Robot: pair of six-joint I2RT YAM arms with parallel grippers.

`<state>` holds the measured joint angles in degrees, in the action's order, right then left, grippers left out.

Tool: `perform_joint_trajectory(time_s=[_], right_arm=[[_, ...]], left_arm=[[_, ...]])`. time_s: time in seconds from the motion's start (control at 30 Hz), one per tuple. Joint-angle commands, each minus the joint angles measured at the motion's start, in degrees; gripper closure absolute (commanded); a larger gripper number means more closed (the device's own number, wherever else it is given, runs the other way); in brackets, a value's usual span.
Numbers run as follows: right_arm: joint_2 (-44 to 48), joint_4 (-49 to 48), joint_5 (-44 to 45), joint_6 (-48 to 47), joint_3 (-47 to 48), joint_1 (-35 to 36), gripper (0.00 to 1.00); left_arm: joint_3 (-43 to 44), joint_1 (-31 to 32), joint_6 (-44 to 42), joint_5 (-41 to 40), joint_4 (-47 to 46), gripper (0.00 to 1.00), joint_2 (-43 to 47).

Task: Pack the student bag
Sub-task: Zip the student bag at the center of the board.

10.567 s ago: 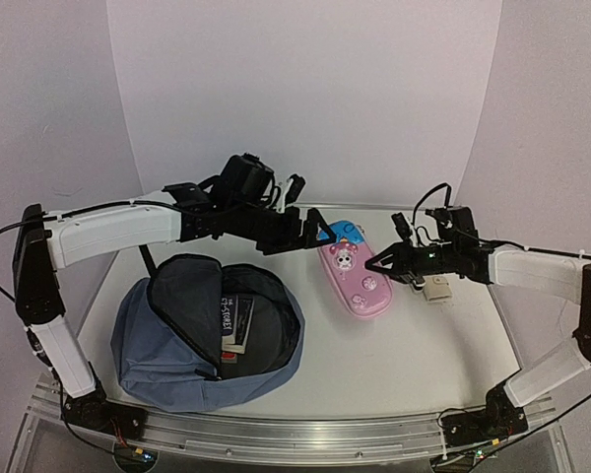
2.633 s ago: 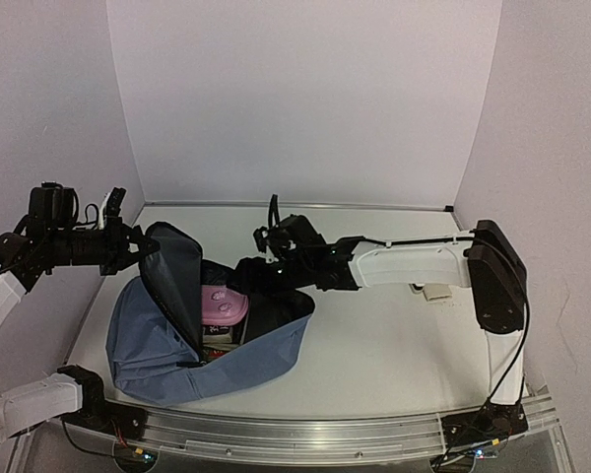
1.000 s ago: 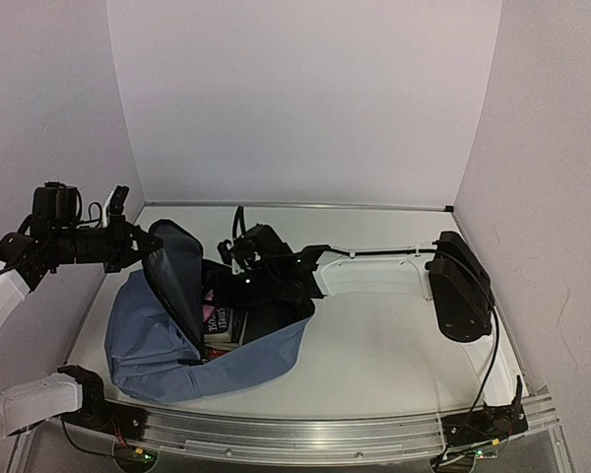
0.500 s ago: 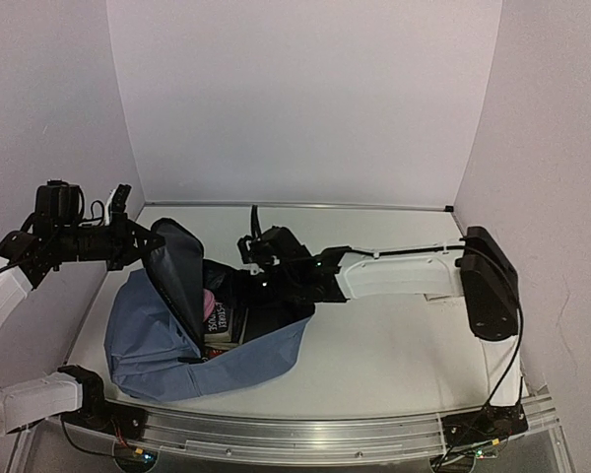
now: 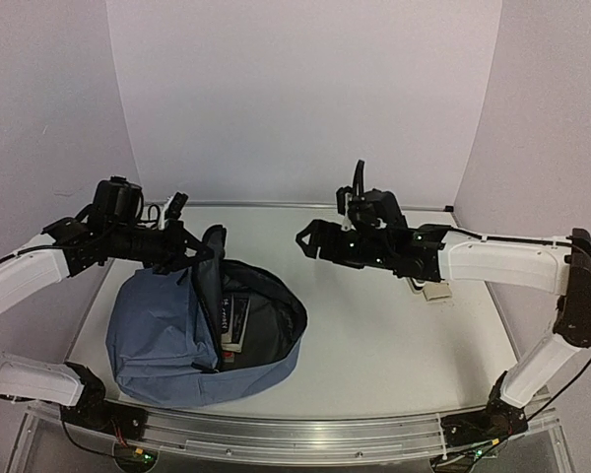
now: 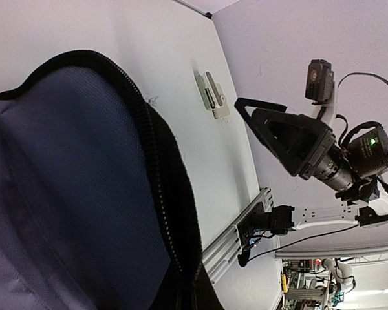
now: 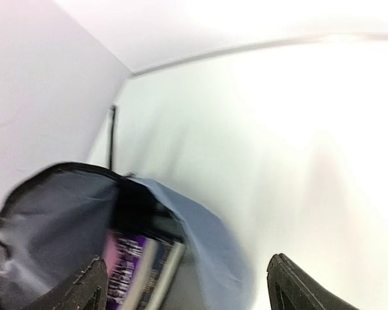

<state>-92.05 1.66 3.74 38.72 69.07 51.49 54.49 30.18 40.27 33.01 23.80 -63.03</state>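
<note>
Student bag (image 5: 158, 330): rounded slate-blue woven fabric, dark lining, mouth gaping; left gripper (image 5: 190, 258) pinched shut on its black-trimmed flap; right gripper (image 5: 305, 242) spread wide, empty.

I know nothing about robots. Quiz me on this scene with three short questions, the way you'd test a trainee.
1. True or false: the right gripper is clamped on a pink case.
2. What is the left gripper pinching? A) the flap of the student bag; B) a pencil; C) a cable.
3. Fill in: through the bag's open mouth you can see ____.

Key
1. False: it is open and holds nothing.
2. A: it holds the flap up, which keeps the bag open.
3. books
</note>
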Motion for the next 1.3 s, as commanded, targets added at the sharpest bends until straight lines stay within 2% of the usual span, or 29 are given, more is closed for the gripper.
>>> perform_joint_trajectory(time_s=[0.0,0.23,0.37,0.53,0.6,0.63,0.7,0.8,0.83,0.9,1.07,1.13,1.27], right_arm=[[4.1,0.4,3.2,0.9,-2.9,0.2,0.13],[6.6,0.4,4.9,2.2,-5.7,-0.2,0.11],[8.6,0.4,6.7,2.7,-7.1,-0.2,0.10],[10.7,0.5,9.0,2.5,-8.6,-0.2,0.09],[11.6,0.5,9.3,2.4,-9.0,-0.2,0.09],[11.9,0.5,9.2,2.3,-9.1,-0.2,0.09],[12.1,0.6,8.6,1.9,-9.1,-0.2,0.09],[12.0,0.2,3.8,-0.5,-8.7,-0.2,0.10],[11.9,-0.3,1.5,-2.4,-8.6,-0.1,0.11],[11.8,-0.6,-1.5,-5.4,-7.7,1.3,0.13],[13.0,-0.7,-0.5,-9.1,-7.6,6.0,0.14],[13.3,-1.9,-2.6,-10.2,-7.7,7.2,0.15],[10.5,-6.3,-6.5,-11.8,-6.4,13.5,0.21]], left_arm=[[5.1,6.0,1.0,-7.2,-6.7,1.00,-7.7],[12.9,15.2,1.1,-13.8,-6.8,1.00,-21.6],[16.1,17.9,1.3,-14.5,-6.2,0.99,-27.9],[17.8,19.8,1.5,-11.7,-8.2,0.86,-32.5],[18.2,20.7,0.6,-11.2,-9.6,0.76,-32.9],[18.1,21.3,-0.2,-11.3,-10.4,0.64,-32.6],[17.8,21.7,-1.1,-11.7,-11.4,0.47,-31.2],[16.9,21.7,-1.9,-14.0,-11.0,0.27,-27.7],[16.7,21.6,-2.2,-15.0,-10.4,0.24,-26.2],[15.9,21.6,-2.8,-18.0,-8.2,0.18,-23.4],[11.7,18.3,-1.1,-25.8,-1.0,0.11,-15.5],[9.6,15.2,0.9,-26.5,1.5,0.11,-11.7],[5.9,7.9,5.1,-27.6,8.9,0.17,-5.3]])
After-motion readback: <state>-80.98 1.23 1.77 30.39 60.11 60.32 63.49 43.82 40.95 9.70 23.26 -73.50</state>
